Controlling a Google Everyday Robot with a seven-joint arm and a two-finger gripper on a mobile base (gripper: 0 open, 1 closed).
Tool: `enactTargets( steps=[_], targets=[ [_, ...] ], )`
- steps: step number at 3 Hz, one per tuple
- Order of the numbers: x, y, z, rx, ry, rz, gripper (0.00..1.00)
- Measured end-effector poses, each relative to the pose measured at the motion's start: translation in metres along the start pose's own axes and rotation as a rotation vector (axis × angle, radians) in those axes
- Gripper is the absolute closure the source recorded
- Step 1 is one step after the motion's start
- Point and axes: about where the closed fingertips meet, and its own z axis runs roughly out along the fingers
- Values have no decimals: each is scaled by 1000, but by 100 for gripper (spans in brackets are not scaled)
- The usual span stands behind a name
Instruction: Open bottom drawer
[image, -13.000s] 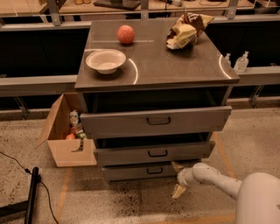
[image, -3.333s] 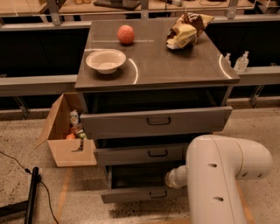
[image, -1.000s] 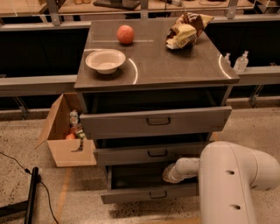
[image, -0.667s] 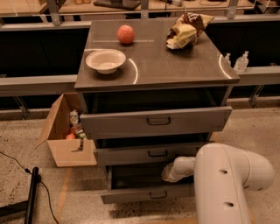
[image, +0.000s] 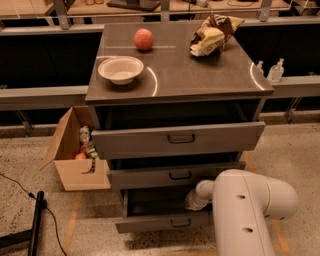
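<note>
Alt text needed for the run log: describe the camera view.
Bottom drawer of a grey cabinet is pulled out, with the robot's hand at its right inner side. On top sit a bowl, a red fruit and a bag; a box stands left.

Pale hand (image: 191, 203) at grey bottom drawer (image: 150, 223)

No text seems legible on anything here.

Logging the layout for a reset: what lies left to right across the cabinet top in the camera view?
On top: bowl → red fruit → snack bag. Lower down, the tool is at the pulled-out bottom drawer.
</note>
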Motion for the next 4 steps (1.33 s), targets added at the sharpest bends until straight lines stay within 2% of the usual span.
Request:
enactTargets(
  steps=[1,2,3,4],
  targets=[
    [3,9,10,-35,2,3,100],
    [8,30,17,-92,0,5,100],
    [12,59,15,-157,-6,7,100],
    [6,98,5,-238,-34,5,100]
  ],
)
